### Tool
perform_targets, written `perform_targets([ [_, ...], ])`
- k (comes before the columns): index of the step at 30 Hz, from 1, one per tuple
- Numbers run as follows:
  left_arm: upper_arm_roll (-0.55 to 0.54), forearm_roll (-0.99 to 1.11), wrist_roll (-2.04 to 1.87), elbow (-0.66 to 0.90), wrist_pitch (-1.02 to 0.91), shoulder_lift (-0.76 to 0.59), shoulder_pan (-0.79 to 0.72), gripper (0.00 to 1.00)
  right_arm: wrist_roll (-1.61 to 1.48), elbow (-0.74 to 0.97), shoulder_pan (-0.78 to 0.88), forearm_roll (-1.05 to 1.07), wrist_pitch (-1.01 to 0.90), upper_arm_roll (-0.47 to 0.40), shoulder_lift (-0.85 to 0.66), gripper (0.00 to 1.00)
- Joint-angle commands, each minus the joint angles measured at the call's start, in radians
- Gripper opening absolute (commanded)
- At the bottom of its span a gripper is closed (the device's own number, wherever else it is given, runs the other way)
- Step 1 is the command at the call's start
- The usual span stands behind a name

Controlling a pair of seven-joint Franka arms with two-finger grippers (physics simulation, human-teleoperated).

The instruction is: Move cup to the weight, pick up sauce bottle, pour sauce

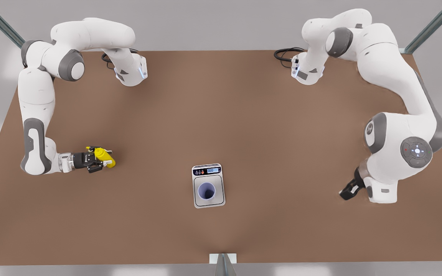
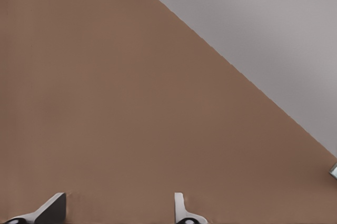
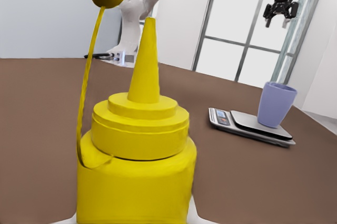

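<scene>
Brown table (image 1: 244,126), sauce bottle (image 1: 104,156) between right fingers (image 1: 97,167)

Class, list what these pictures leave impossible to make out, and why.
- Scale reading: too small in the front view.
- Cup contents: dark in the front view; wall hides them in right wrist view.
- Bottle base: cut off in right wrist view; right gripper covers it at front view's left.
- Left gripper, open, front view's right: cut off in left wrist view.
</scene>
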Motion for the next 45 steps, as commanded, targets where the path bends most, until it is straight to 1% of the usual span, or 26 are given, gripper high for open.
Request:
perform_targets([
  [1,0.001,0.042,0.737,-0.422,0.065,-0.29,0.009,1.0,-0.04,0.001,0.002,0.0,-0.006,0.0,-0.002,0.66],
  [2,-0.005,0.035,0.732,-0.437,0.011,-0.313,0.006,1.0,-0.039,0.001,0.005,0.001,-0.006,0.0,-0.002,0.66],
  [4,-0.004,-0.008,0.729,-0.41,-0.011,-0.293,-0.005,1.0,-0.022,0.003,0.007,0.0,-0.009,0.0,-0.005,0.65],
  [5,-0.001,-0.042,0.73,-0.391,-0.009,-0.267,0.011,1.0,-0.02,0.004,0.007,0.0,-0.01,0.0,-0.007,0.61],
  [6,-0.001,-0.05,0.729,-0.39,-0.009,-0.262,0.012,1.0,-0.02,0.006,0.007,0.0,-0.01,0.0,-0.007,0.55],
  [7,-0.008,-0.047,0.729,-0.39,-0.012,-0.262,-0.006,1.0,-0.02,0.006,0.007,0.0,-0.01,0.0,-0.008,0.54],
  [14,-0.008,-0.048,0.737,-0.39,-0.035,-0.259,-0.006,1.0,0.033,0.021,0.019,0.0,-0.024,0.0,-0.03,0.53],
  [17,-0.008,-0.045,0.738,-0.39,-0.034,-0.258,-0.005,1.0,0.101,0.064,0.057,0.001,-0.033,0.0,-0.05,0.53],
  [21,-0.008,-0.042,0.738,-0.39,-0.029,-0.25,-0.005,1.0,0.181,0.124,0.18,0.012,-0.013,-0.01,-0.09,0.54],
  [23,-0.008,-0.042,0.738,-0.39,-0.029,-0.25,-0.005,1.0,0.245,0.197,0.257,0.0,0.007,-0.015,-0.097,0.54],
  [26,-0.008,-0.042,0.738,-0.39,-0.028,-0.249,-0.005,1.0,0.334,0.21,0.392,-0.009,0.054,-0.073,-0.127,0.54],
  [27,-0.008,-0.042,0.738,-0.39,-0.028,-0.249,-0.005,1.0,0.391,0.21,0.436,-0.043,0.076,-0.098,-0.157,0.54],
  [29,-0.008,-0.042,0.738,-0.39,-0.026,-0.249,-0.006,1.0,0.495,0.211,0.501,-0.112,0.131,-0.112,-0.203,0.54],
  [30,-0.008,-0.041,0.738,-0.39,-0.026,-0.247,-0.006,1.0,0.573,0.22,0.559,-0.151,0.166,-0.135,-0.22,0.54],
  [32,-0.008,-0.044,0.738,-0.383,-0.032,-0.243,-0.006,1.0,0.678,0.24,0.686,-0.154,0.204,-0.219,-0.223,0.54],
  [34,-0.008,-0.048,0.737,-0.383,-0.035,-0.243,-0.009,1.0,0.802,0.27,0.74,-0.172,0.255,-0.228,-0.222,0.54],
  [35,-0.008,-0.048,0.737,-0.381,-0.042,-0.243,-0.012,1.0,0.816,0.27,0.761,-0.175,0.289,-0.228,-0.219,0.54],
  [37,-0.008,-0.065,0.737,-0.381,-0.054,-0.243,-0.009,1.0,0.894,0.316,0.792,-0.229,0.315,-0.228,-0.213,0.54],
  [38,-0.008,-0.067,0.737,-0.355,-0.095,-0.243,-0.008,1.0,0.932,0.328,0.798,-0.264,0.326,-0.227,-0.211,0.54],
  [40,-0.007,-0.091,0.737,-0.351,-0.106,-0.243,-0.001,1.0,0.964,0.332,0.806,-0.266,0.349,-0.227,-0.193,0.54],
  [43,-0.005,-0.093,0.738,-0.348,-0.106,-0.243,0.0,1.0,1.148,0.369,0.863,-0.301,0.398,-0.227,-0.176,0.54],
  [45,-0.005,-0.091,0.738,-0.348,-0.106,-0.241,-0.001,1.0,1.219,0.409,0.896,-0.324,0.419,-0.228,-0.156,0.54],
])
